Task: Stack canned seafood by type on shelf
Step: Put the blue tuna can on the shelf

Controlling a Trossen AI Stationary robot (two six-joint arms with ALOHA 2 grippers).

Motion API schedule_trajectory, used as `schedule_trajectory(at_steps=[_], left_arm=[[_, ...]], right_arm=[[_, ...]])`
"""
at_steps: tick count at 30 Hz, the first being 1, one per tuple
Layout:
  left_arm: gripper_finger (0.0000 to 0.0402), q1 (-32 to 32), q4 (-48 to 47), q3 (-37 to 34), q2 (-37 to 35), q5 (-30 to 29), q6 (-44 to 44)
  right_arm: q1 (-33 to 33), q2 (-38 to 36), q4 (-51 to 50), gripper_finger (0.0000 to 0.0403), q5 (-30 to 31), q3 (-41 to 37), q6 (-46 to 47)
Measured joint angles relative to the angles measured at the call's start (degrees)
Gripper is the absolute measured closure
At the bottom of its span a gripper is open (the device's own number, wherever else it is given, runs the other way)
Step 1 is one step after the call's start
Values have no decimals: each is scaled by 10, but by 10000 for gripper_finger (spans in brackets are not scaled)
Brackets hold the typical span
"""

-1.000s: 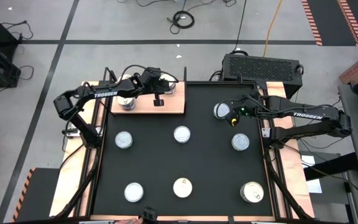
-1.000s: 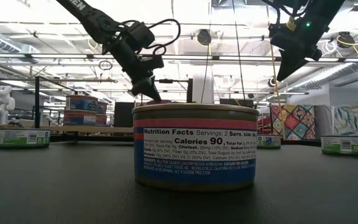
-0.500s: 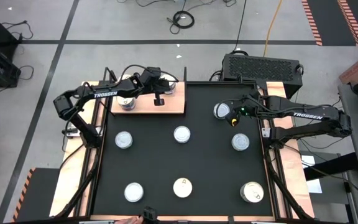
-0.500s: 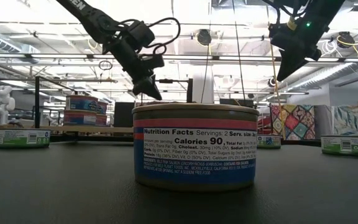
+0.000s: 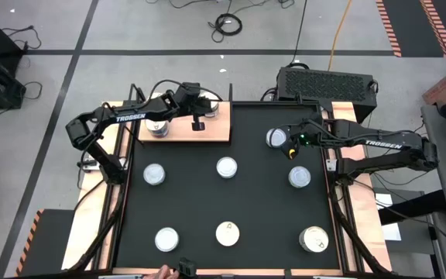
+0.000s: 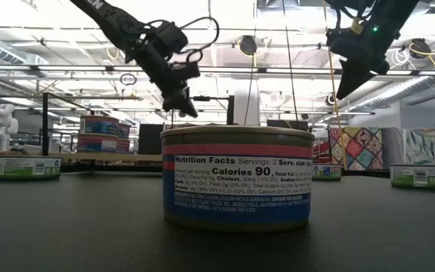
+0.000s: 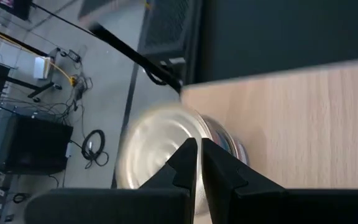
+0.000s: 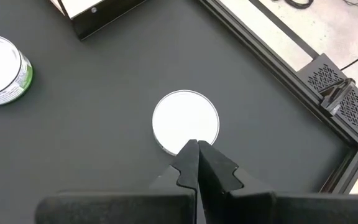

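Left claw (image 5: 198, 122), fingers pinched together and empty, hangs over the shelf (image 5: 215, 132) at upper left; right claw (image 5: 291, 147), likewise pinched empty, hangs beside an upper-right tin (image 5: 276, 138).

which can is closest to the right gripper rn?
The can at the black mat's far right, beside the right gripper. The other mat cans lie farther toward the front or left.

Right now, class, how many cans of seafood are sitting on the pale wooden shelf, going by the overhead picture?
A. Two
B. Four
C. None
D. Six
D. The overhead view shows the shelf carrying six cans in three stacks of two, two stacks at its left end and one at its far right corner, partly hidden by the left gripper; the other cans lie on the black mat.
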Motion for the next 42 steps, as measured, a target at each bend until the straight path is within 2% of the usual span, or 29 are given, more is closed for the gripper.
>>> schedule_trajectory(at_steps=[8,15,20,23,27,30,35,40,42], left_arm=[[376,-16,2,11,-45,1,-20],[376,-38,-21,11,-91,7,-81],[376,-73,-51,11,-115,101,-140],[376,-107,-63,11,-119,152,-198],[377,-183,-88,11,-118,158,-247],[377,-259,-100,11,-118,105,-307],[377,-405,-106,11,-118,-27,-424],[378,-542,-56,11,-93,-168,-558],[378,-586,-19,11,-76,-205,-595]], right_arm=[[0,0,0,403,0,0,-12],[0,0,3,403,0,0,-28],[0,0,45,403,-2,0,-53],[0,0,69,403,-35,0,-76],[7,1,86,403,-98,0,-89],[31,1,86,403,-121,0,-89],[108,3,107,403,-121,0,-71],[220,18,116,403,-121,0,-25],[271,26,113,403,-121,0,0]])
